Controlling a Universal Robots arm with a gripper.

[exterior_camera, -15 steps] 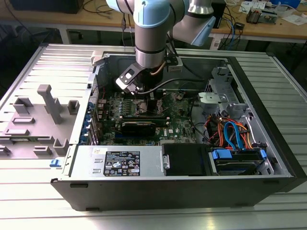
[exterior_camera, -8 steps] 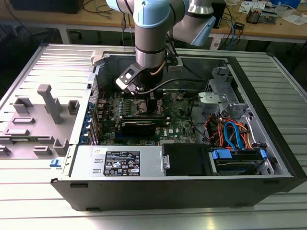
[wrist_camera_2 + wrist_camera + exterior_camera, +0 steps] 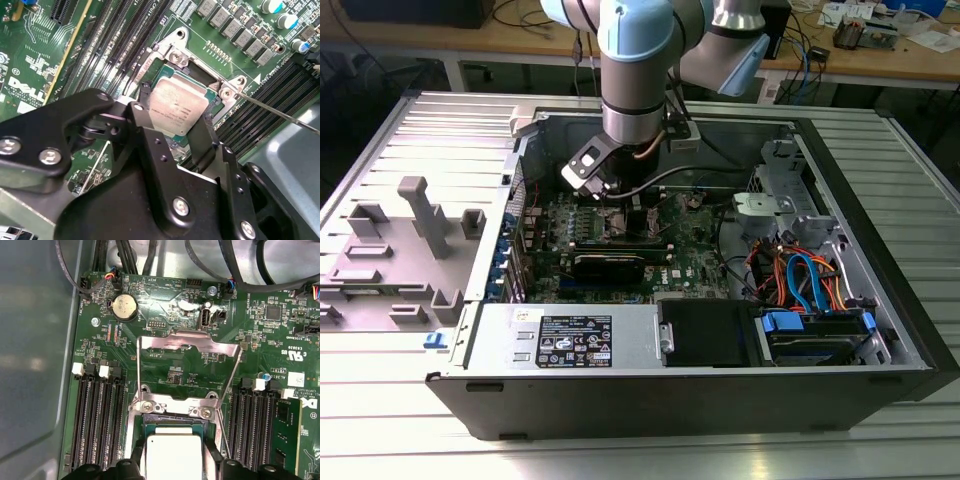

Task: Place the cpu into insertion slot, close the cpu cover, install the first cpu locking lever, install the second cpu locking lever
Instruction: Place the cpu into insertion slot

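While the cpu (image 3: 177, 107) sits gripped between the fingers (image 3: 149, 142), cpu cover (image 3: 187, 342) raised

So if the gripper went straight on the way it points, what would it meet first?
The gripper has the cpu between its jaws, so the cpu would meet the insertion slot just beneath first, though the remaining gap is unclear. The cpu cover stands open, off that line.

1. In the second wrist view the gripper (image 3: 172, 121) covers the near edge of the cpu (image 3: 177, 102) and part of the insertion slot (image 3: 201, 75)
2. The first wrist view's edge cuts off the cpu
3. In the exterior view the arm (image 3: 635, 90) hides the insertion slot
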